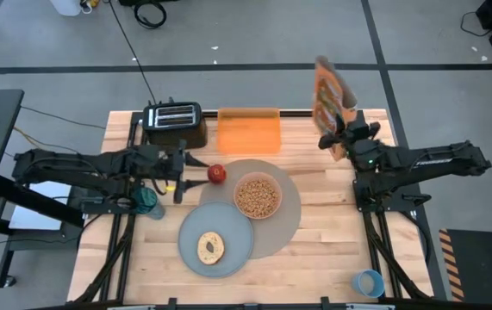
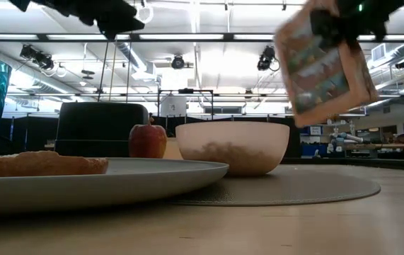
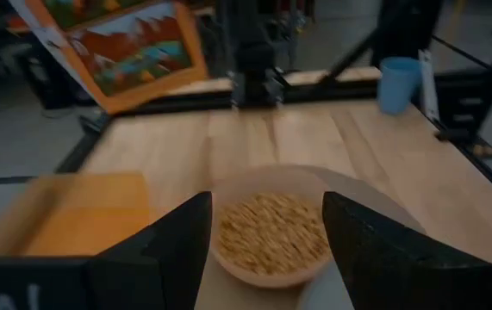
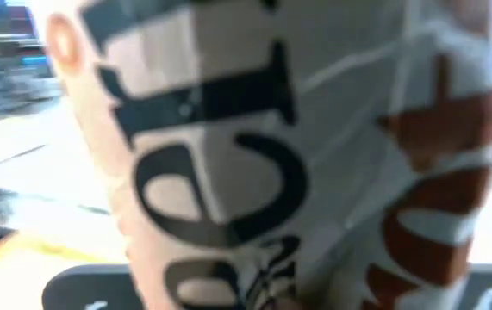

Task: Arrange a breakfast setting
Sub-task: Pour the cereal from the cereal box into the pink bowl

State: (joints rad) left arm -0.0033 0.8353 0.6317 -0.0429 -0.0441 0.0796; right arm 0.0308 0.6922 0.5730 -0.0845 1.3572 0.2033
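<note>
A taupe mat (image 1: 284, 226) lies mid-table and bears a pale pink bowl (image 1: 258, 195) of cereal. A grey plate (image 1: 228, 226) overlaps the mat's near left edge, with a bagel (image 1: 210, 248) on it. A red apple (image 1: 217, 174) stands at the mat's far left edge. The small blue cup (image 1: 368, 282) stands near the table's near right corner. My left gripper (image 1: 192, 161) hovers open, left of the apple, pointing at the bowl (image 3: 271, 232). My right gripper (image 1: 339, 131) is shut on a cereal bag (image 1: 328, 90), high over the far right of the table. My right gripper holds the cereal bag by its upper end (image 2: 337, 34), coming at it from above in the low view. The bag hangs tilted below the fingers, clear of the table. In the wrist view the bag's printed face (image 4: 254, 172) hides the contact.
A black toaster (image 1: 173, 122) and an orange tray (image 1: 248, 131) stand along the far edge. A teal glass (image 1: 146, 203) stands under my left arm. Bare wood lies between the mat and the right arm's base.
</note>
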